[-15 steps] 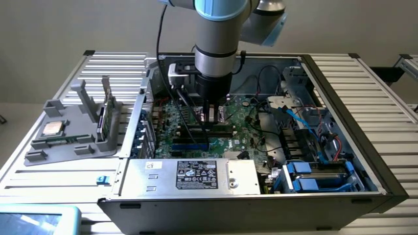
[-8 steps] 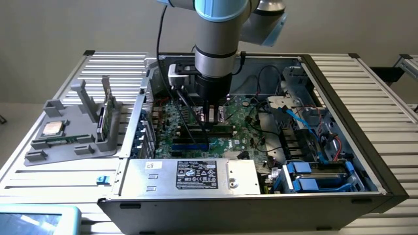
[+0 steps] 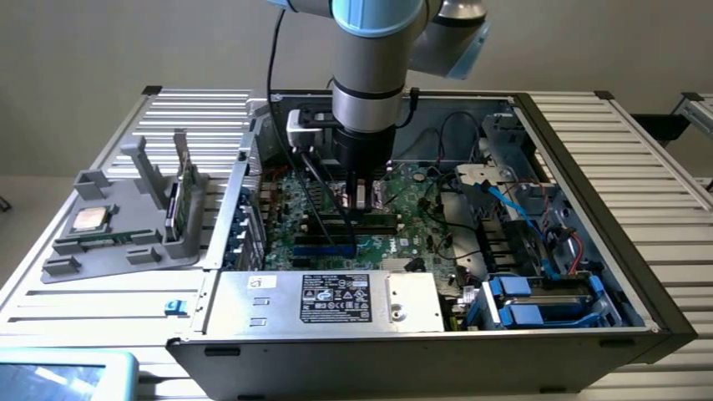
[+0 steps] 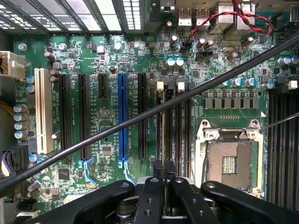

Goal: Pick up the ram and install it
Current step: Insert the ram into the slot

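Whole scene's being lit evenly from above, nothing harsh. Light is being bounced softly off the table (image 3: 624, 167) at the exterior view's right and off the arm (image 3: 368, 92). The inside of the case (image 3: 446, 142) is being left dimmer, with a soft shadow being thrown under the arm. A screen (image 3: 56, 376) at the lower left of the frame is being washed out pale blue.

In the wrist view the motherboard (image 4: 112, 154) is being lit fine, the vent slats (image 4: 107, 14) are being blown out white, the capacitor tops (image 4: 175, 60) are being hit by glints, and the cable (image 4: 140, 119) and gripper (image 4: 163, 170) are being rendered dark and soft.
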